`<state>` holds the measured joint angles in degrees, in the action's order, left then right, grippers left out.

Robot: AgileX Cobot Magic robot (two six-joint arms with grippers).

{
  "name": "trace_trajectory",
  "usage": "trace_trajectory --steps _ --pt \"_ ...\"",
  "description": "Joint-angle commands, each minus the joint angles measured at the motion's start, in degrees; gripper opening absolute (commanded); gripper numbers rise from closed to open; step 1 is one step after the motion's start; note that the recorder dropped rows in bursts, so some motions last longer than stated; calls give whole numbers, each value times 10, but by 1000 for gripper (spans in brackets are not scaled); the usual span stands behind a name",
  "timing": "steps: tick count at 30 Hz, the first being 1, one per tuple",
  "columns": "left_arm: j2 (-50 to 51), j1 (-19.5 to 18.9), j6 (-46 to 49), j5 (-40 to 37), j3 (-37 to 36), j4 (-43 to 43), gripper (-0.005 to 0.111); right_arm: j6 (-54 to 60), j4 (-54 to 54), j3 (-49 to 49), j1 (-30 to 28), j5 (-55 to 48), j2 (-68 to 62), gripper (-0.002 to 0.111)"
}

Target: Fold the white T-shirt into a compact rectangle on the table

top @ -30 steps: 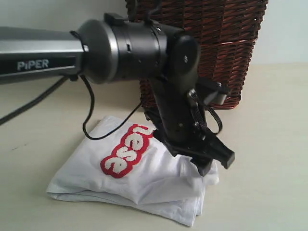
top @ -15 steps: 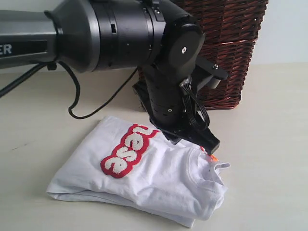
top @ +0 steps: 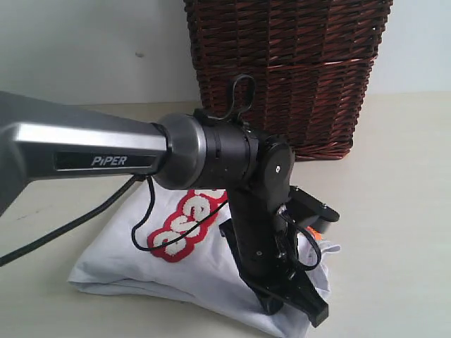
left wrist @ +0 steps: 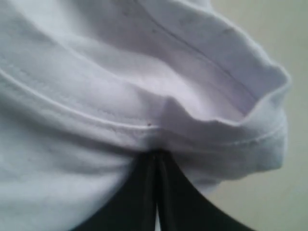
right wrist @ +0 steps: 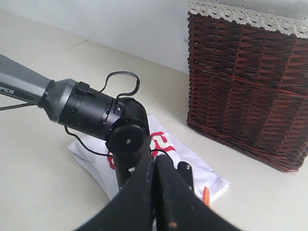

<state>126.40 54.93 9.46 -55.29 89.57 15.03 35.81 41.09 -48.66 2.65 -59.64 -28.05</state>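
The white T-shirt is found folded into a compact, layered bundle lying flat on the worktop, between the near edge and the wicker basket that stands by the far edge. The red-outlined lettering is turned upward, partly covered by the arm. An orange tag is seen at the collar, on the side of the bundle facing the right edge.

The left gripper is lowered onto the near right corner of the bundle. In the left wrist view, its 2 fingers are pressed together with their tips hidden under a hemmed fold of cloth; whether cloth is caught between them cannot be told.

The right gripper is held above the worktop, clear of the shirt, its fingers pressed together with nothing between them.

A black cable is looped across the shirt from the left arm, which is marked PiPER. White lace trim is noted along the basket rim.
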Motion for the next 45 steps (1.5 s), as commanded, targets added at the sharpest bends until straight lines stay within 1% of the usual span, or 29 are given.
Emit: trace_trajectory --steps 1,3,5,7,10,12,18,21,23,24,25,26,28,29,30,31,32,35,37,41,45 --pt "-8 -1 56 -8 -1 45 0 5 6 -3 0 -1 2 0" --pt "-24 -1 71 6 -1 49 0 5 6 -3 0 -1 2 0" --pt "-45 -4 70 41 -1 33 0 5 6 -3 0 0 2 0" --pt "-62 -11 48 92 -1 8 0 5 6 -3 0 0 2 0" --pt "-62 -23 13 158 -1 -13 0 5 6 -3 0 -1 2 0" --pt "-46 -24 6 178 -1 -15 0 5 6 -3 0 -1 2 0" --pt "23 -18 9 164 -1 -5 0 5 5 -3 0 -1 2 0" --pt "17 -18 10 177 -1 -4 0 5 4 -3 0 -2 2 0" --pt "-12 -18 15 172 -1 -17 0 5 -1 -3 0 -3 2 0" --pt "-52 -24 23 155 -1 -34 0 5 -10 -3 0 -1 2 0" --pt "-70 -27 23 149 -1 -41 0 5 -12 -3 0 0 2 0" --pt "-122 -36 23 145 -4 -43 0 12 -11 -3 0 3 8 0" --pt "-211 -44 23 149 -29 -40 0 14 -14 -3 0 15 34 0" --pt "-263 -44 23 164 -54 -40 0 14 -28 -3 0 28 60 0" --pt "-305 -44 25 183 -79 -41 0 4 -41 -3 0 40 78 0" --pt "-369 -44 25 220 -118 -41 0 -18 -60 2 0 61 117 0" --pt "-406 -44 25 250 -150 -40 0 -28 -68 8 0 76 140 0" --pt "-572 -44 24 364 -274 -39 0 -63 -94 45 0 119 240 0" --pt "-635 -44 23 407 -324 -38 0 -91 -114 55 0 127 280 0" --pt "-769 -44 22 482 -434 -36 0 -151 -153 53 0 120 280 0" --pt "-877 -44 23 528 -524 -39 0 -162 -135 56 -1 134 280 0"
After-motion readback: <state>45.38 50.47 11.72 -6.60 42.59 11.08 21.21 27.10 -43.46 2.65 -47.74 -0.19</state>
